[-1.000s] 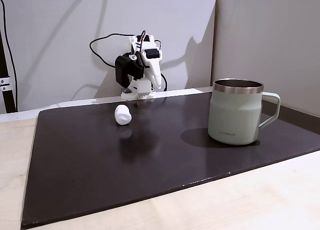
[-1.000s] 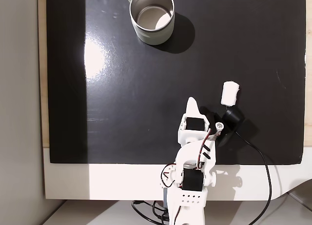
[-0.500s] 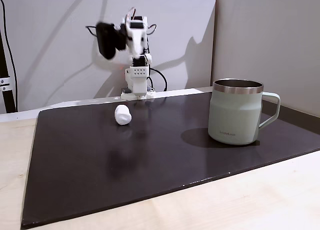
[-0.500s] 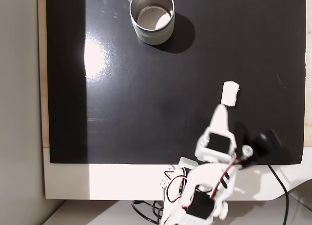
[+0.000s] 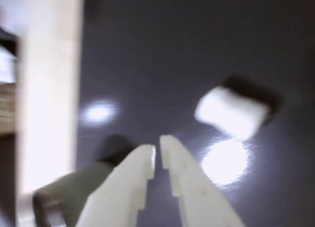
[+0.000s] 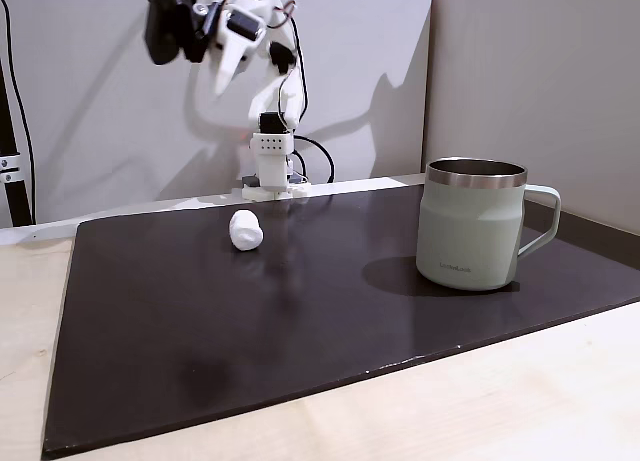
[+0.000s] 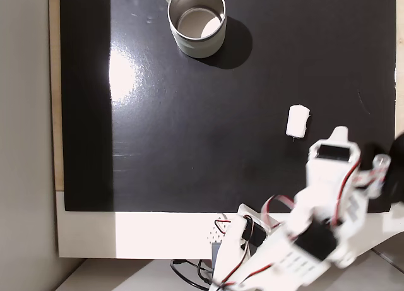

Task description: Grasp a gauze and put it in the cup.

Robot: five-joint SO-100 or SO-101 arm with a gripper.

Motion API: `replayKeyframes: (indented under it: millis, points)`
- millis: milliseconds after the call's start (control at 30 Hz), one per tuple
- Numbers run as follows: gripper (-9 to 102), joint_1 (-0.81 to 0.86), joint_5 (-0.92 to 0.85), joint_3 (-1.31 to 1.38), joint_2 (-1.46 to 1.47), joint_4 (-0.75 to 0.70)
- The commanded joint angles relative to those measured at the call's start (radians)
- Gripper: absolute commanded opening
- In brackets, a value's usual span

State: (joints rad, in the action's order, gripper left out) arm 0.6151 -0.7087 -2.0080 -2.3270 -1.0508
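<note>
The gauze [image 7: 298,121] lies on the black mat [image 7: 158,114], right of centre in the top-down fixed view, its long axis running nearly up and down the frame, tilted slightly clockwise. In the side-on fixed view the gauze [image 6: 245,229] sits at centre left, its long axis foreshortened, one end toward the camera. The wrist view, blurred, shows the gauze [image 5: 230,111] at centre right, its long axis slanting from upper left to lower right.

The cup [image 7: 197,21] stands upright at the top edge of the top-down view, its inside visible; the side-on view shows the cup [image 6: 475,224] at right, its handle pointing right.

The pincer [image 5: 157,154] is nearly closed, a thin slit between its white fingers [image 5: 133,180], holding nothing. In the side-on view the pincer [image 6: 222,79] hangs high at the upper left, above the worktop [image 6: 560,391].
</note>
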Motion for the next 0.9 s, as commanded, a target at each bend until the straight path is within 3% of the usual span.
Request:
replayKeyframes:
  millis: [0, 433, 667, 867]
  points:
    - [4, 0.021, -0.202, 0.212, 0.187, -0.072]
    - [28, -0.002, -0.716, 0.463, 0.462, -0.353]
    - [31, -0.012, -0.945, 0.488, 0.581, -0.400]
    - [31, -0.035, -1.011, 0.614, 0.765, -0.479]
